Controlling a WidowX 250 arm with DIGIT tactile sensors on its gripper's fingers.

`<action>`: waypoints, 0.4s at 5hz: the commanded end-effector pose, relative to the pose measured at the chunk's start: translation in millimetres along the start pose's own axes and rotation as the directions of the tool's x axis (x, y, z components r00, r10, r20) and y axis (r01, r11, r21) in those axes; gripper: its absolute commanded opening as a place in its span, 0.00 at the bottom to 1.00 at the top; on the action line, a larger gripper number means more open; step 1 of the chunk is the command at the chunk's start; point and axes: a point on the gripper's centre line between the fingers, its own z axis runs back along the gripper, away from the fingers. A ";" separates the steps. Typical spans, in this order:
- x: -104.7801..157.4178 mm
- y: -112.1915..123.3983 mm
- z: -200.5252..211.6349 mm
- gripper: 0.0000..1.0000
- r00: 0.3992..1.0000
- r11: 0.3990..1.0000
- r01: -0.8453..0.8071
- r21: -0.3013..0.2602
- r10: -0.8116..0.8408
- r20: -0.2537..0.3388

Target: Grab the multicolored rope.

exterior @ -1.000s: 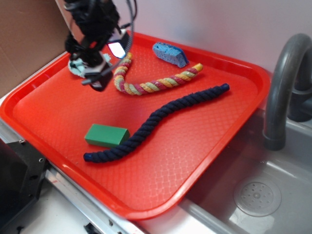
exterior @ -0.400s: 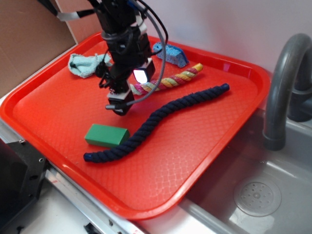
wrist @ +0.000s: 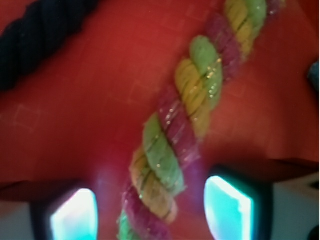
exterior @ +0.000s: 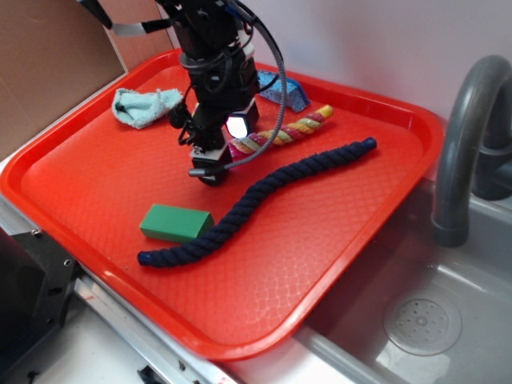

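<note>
A red tray [exterior: 336, 264] fills the frame's middle, beside a grey sink [exterior: 448, 320] at lower right. The gripper [wrist: 150, 205] stands wide, its fingers [wrist: 75, 215] either side of the rope [wrist: 185, 120].

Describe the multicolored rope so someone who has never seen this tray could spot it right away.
Look at the red tray beside the sink, toward its far side, just under the gripper. The multicolored rope lies there, running toward the blue sponge. It is twisted from yellow, pink-red and green strands and is shorter than the dark navy rope nearer the camera.
</note>
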 end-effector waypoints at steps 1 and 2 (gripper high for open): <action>12.1 -18.3 -8.1 0.00 0.998 0.998 0.054 0.009 -0.054 -0.017; 11.1 -17.0 -6.2 0.00 0.999 0.999 0.028 0.024 -0.028 -0.034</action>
